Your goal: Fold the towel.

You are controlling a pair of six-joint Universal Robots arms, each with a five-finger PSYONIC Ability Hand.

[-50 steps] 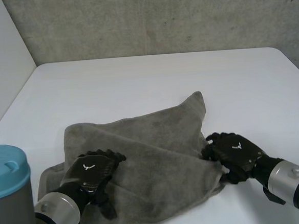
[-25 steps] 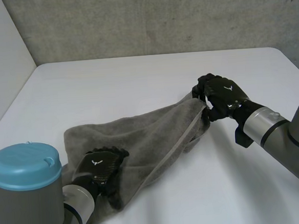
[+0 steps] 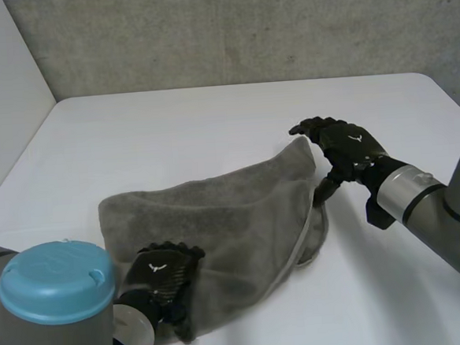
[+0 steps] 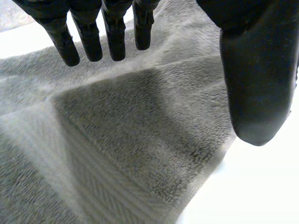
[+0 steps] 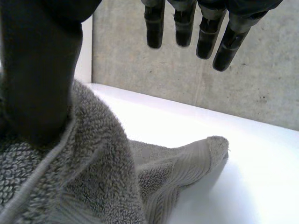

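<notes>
The towel lies in a rumpled heap on the near half of the desk, its right side doubled over so that a hemmed edge runs up to a far corner. By the look of it, the first fold is just being laid down.

The right robot hand sits at that far corner, released: fingers spread and straight, gripping nothing. The left robot hand rests on the near left part of the towel, close to its near edge, also released.

The next move, I judge, calls for the right robot hand to draw clear without dragging the corner along. The layers do not match and the right edge bulges in a loop, so the fold probably needs squaring before a second one. The left robot hand looks well placed to pin the cloth meanwhile.

The head view gives most of the outline of the towel and both hands' places on it. The right wrist view adds that the thumb touches a raised ridge of cloth while the fingers stand well apart from it, with a free corner lying flat on the desk beyond. The left wrist view shows straight fingers over flat pile, nothing pinched; I cannot tell whether they press down or hover.
</notes>
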